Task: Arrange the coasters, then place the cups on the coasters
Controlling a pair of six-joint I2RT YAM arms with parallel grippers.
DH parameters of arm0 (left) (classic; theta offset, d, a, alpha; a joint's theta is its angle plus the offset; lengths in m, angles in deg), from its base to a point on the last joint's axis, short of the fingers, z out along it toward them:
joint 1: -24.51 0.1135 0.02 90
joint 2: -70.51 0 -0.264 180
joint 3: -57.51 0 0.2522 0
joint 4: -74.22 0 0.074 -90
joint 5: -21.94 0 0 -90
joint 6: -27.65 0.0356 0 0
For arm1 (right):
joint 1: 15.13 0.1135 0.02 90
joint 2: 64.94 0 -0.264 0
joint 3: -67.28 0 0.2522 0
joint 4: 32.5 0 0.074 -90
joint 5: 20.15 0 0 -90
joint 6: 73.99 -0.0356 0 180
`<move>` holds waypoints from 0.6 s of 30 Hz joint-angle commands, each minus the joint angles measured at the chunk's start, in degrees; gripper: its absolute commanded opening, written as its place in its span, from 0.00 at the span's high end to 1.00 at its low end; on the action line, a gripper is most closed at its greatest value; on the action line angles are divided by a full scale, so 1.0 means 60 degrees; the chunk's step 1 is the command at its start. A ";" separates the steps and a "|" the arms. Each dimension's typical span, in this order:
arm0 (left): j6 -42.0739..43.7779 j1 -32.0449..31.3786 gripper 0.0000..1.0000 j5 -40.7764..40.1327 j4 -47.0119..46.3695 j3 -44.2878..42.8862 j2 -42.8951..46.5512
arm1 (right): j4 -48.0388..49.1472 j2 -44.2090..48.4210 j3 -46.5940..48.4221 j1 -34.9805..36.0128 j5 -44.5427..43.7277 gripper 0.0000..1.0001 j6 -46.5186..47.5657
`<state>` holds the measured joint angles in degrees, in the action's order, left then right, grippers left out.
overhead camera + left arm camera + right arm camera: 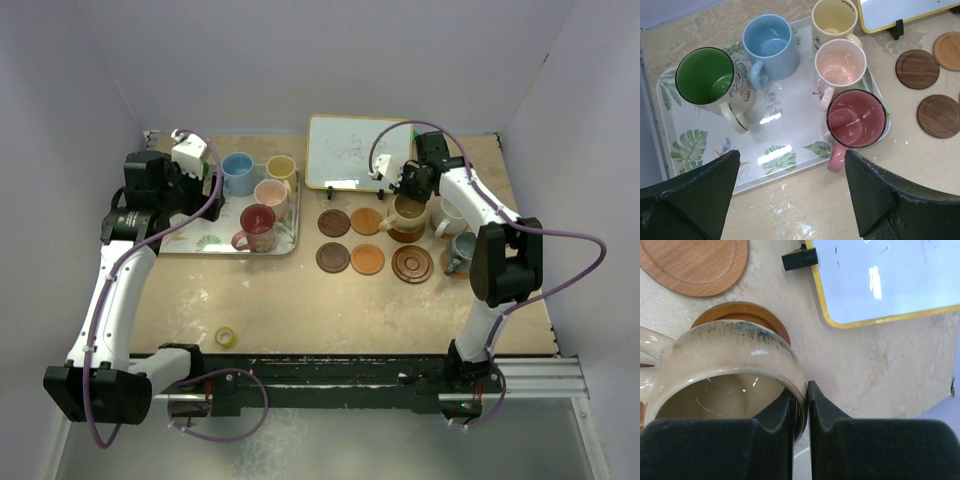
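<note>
The right gripper (pixel 801 390) was clamped on the rim of the tan mug (pixel 730 347), one finger inside the wall and one outside. The mug stood over an orange-brown coaster (pixel 742 315) near the whiteboard (pixel 890 275) (whether its base touched the coaster could not be told). The left gripper (pixel 791 159) hung with its jaws wide apart, holding nothing, above the leaf-patterned tray (pixel 690 145). That tray carried the green-lined mug (pixel 705 75), light blue mug (pixel 767 40), yellow mug (pixel 834 17), pink mug (pixel 840 62) and red mug (pixel 855 117). Bare coasters (pixel 334 222) lay on the bench (pixel 300 300) between the tray and the tan mug, the ringed coaster (pixel 412 264) in front of that mug. The white mug (pixel 450 218) and grey mug (pixel 462 250) stood at the right.
</note>
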<state>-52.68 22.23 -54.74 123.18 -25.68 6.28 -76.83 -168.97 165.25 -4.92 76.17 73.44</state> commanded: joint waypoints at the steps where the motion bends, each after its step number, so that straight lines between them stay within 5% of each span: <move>1: 0.0139 0.0058 0.18 0.0197 -0.0501 0.0029 -0.0047 | -0.0203 -0.0164 0.0973 -0.0301 0.1176 1.00 0.1180; 18: 0.0030 0.0058 0.18 0.0266 -0.0525 0.0025 -0.0160 | -0.1591 -0.0963 0.1878 -0.1002 0.2743 1.00 0.3251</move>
<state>-52.70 22.23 -54.58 122.78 -25.63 5.54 -85.02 -175.70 172.92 -10.73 88.13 90.13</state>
